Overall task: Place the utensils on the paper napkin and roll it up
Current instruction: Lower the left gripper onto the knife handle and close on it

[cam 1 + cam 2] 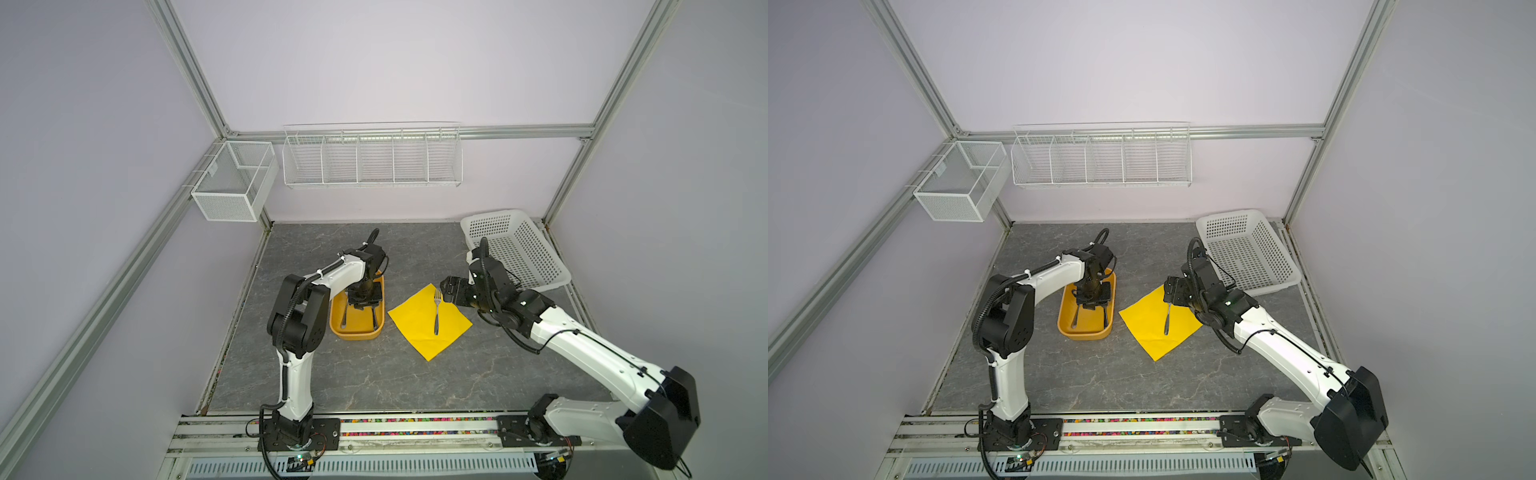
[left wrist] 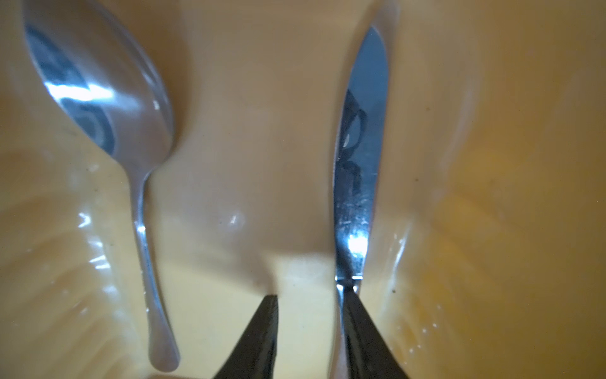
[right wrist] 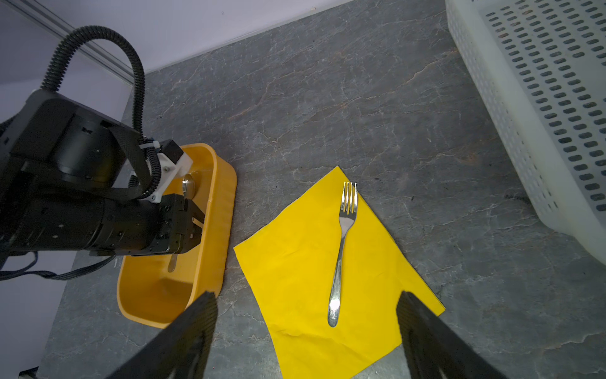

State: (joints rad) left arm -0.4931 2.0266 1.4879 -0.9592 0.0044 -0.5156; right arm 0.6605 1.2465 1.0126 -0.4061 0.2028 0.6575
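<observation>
The yellow paper napkin [image 1: 415, 332] [image 1: 1148, 332] [image 3: 295, 269] lies flat on the grey table like a diamond. A silver fork [image 1: 437, 311] [image 1: 1167, 320] [image 3: 341, 256] rests on it, tines toward the back. My right gripper [image 3: 307, 295] [image 1: 446, 291] hovers open above the napkin's far right corner, its fingers astride the fork's handle end in the right wrist view. My left gripper [image 2: 311, 295] [image 1: 362, 306] is down inside the orange-yellow tub [image 1: 357, 334] [image 3: 223, 210], open. A knife [image 2: 360, 147] lies against one of the fingers [image 2: 367, 338]; a spoon [image 2: 98, 88] lies apart.
A white perforated basket [image 1: 519, 249] [image 3: 541, 98] stands at the back right, close behind my right wrist. A wire rack [image 1: 372, 158] and a mesh box [image 1: 232, 183] hang on the back and left walls. Bare table stretches in front of the napkin and tub.
</observation>
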